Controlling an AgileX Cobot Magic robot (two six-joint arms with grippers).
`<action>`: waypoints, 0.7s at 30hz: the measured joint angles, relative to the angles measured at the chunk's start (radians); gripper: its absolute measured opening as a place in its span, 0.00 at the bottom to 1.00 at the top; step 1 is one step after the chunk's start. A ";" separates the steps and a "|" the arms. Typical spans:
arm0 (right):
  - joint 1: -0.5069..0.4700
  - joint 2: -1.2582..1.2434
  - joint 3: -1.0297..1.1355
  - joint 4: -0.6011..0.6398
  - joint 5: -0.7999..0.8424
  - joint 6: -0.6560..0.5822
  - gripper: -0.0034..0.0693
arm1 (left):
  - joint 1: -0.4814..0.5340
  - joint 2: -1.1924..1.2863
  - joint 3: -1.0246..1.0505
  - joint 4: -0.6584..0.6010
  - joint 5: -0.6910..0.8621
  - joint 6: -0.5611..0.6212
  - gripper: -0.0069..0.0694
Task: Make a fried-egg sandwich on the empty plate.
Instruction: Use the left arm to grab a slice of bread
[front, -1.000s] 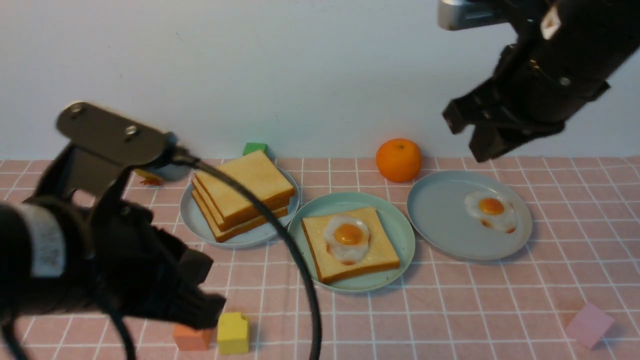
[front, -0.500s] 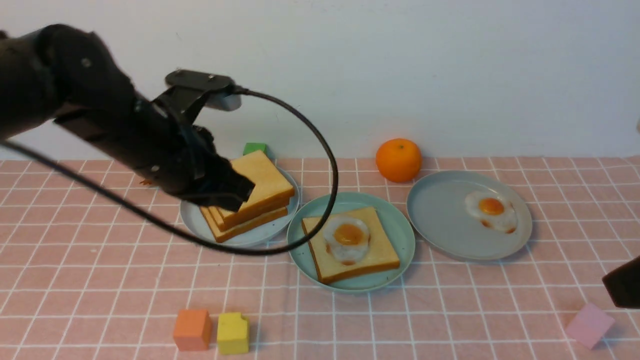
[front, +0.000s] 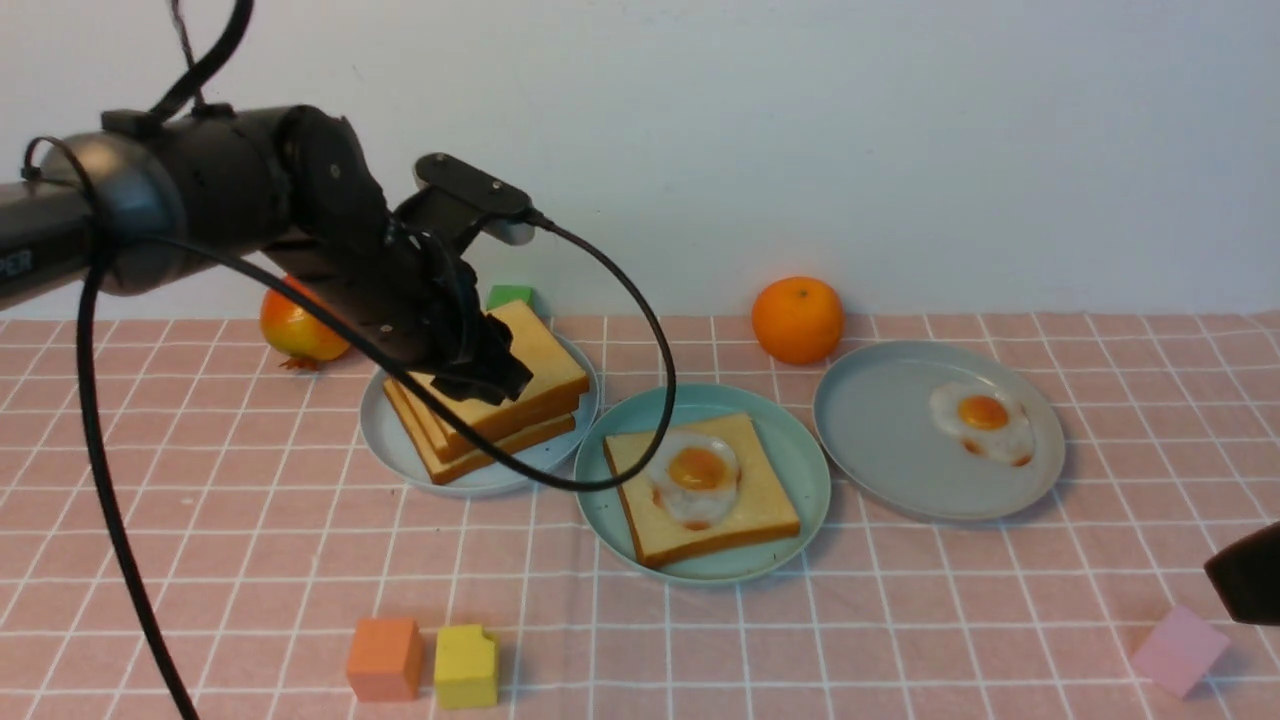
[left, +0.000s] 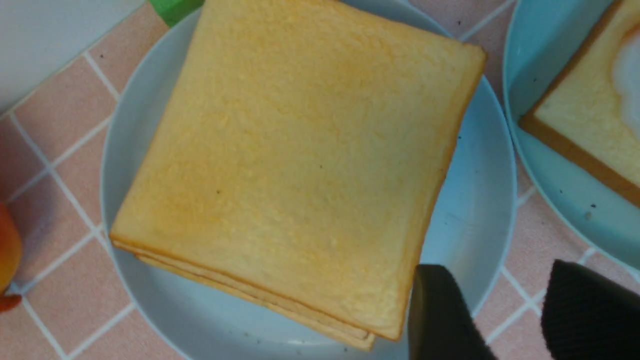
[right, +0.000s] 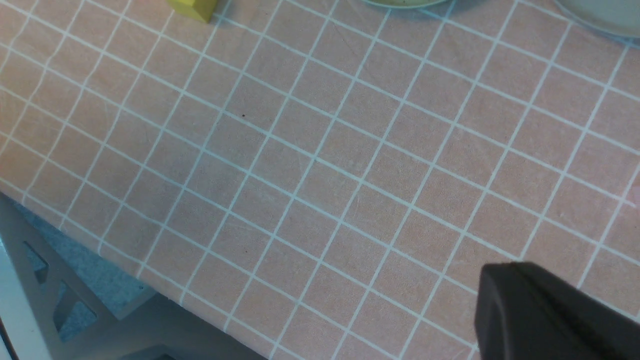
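Your left gripper (front: 497, 378) hangs over the toast stack (front: 548, 368) on the left pale-blue plate (front: 395, 440). Its fingers (left: 440, 315) are spread with nothing between them; one sits at the stack's corner, contact unclear. The mint-green plate (front: 805, 455) lies just right, apart from them, holding one toast slice (front: 755, 505) topped by the fried egg (front: 695, 472). Right gripper (front: 1248, 582), near right edge: fingers pressed together, empty.
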 joint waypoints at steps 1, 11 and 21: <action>0.000 0.000 0.000 0.001 0.000 -0.003 0.06 | 0.000 0.008 0.000 0.001 -0.006 0.021 0.60; 0.000 0.000 0.000 0.012 -0.002 -0.006 0.07 | 0.000 0.096 0.000 0.023 -0.127 0.173 0.66; 0.000 0.000 0.000 0.012 -0.002 -0.012 0.08 | 0.000 0.134 0.000 0.099 -0.157 0.183 0.65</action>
